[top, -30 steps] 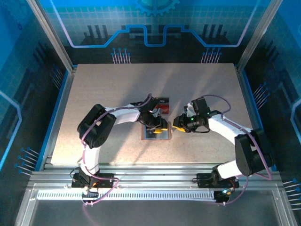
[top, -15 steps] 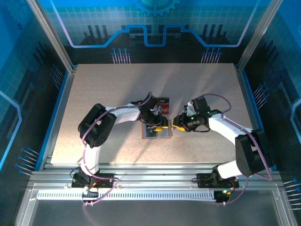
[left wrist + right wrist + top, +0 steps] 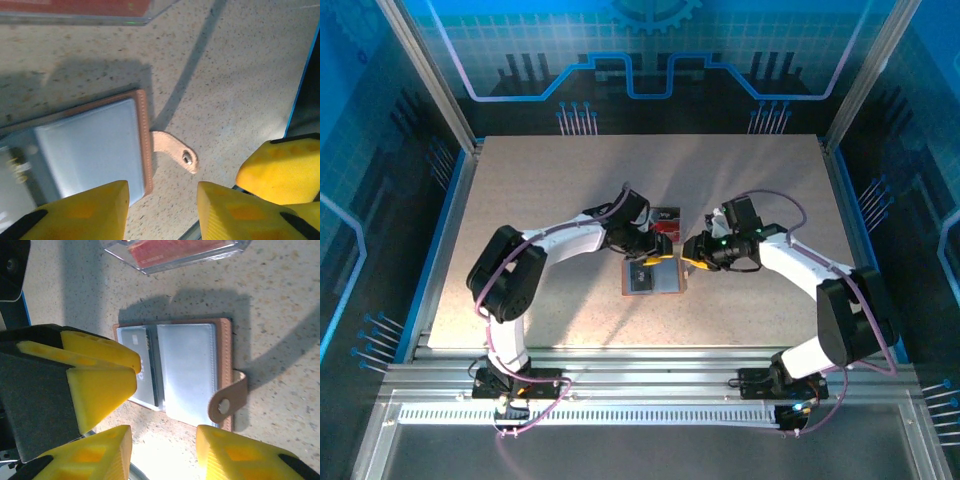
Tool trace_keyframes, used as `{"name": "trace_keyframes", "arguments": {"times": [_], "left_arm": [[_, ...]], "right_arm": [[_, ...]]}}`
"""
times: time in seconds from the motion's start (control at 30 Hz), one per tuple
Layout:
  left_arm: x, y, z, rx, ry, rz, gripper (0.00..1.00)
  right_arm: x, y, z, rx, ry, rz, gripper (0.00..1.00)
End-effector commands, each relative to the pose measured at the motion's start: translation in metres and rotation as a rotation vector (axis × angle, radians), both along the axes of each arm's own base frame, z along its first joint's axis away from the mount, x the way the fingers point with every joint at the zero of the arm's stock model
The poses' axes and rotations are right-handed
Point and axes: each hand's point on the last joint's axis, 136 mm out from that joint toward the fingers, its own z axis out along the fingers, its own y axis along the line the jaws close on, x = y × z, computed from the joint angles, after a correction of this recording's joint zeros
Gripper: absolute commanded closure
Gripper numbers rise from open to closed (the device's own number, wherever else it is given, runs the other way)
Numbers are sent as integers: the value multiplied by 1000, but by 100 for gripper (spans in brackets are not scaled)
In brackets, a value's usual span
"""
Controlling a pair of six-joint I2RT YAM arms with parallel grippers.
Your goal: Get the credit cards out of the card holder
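At the card holder (image 3: 651,279) | left hand (image 3: 656,259), right hand (image 3: 692,263) hover part-open (both empty)

- Holder (image 3: 651,279) lies spread open on the surface (image 3: 540,200).
- Tray (image 3: 665,220) sits just behind the holder, with a card (image 3: 175,251) in it.
- Left gripper (image 3: 655,259) is over the holder's far edge.
- Right gripper (image 3: 694,262) is just right of the holder.

Robotics lab test cell, blue circuit-pattern wall panels (image 3: 740,40), aluminium frame rails (image 3: 650,375), speckled tabletop (image 3: 540,190) enclosed between them
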Motion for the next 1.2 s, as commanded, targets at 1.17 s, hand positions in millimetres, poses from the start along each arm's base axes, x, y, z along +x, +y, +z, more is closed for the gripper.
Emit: {"name": "trace_keyframes", "arguments": {"times": [1.17], "left_arm": [[-30, 78, -29, -18, 76, 170, 80]], "right_arm": [[-2, 99, -51, 8, 123, 198, 62]]}}
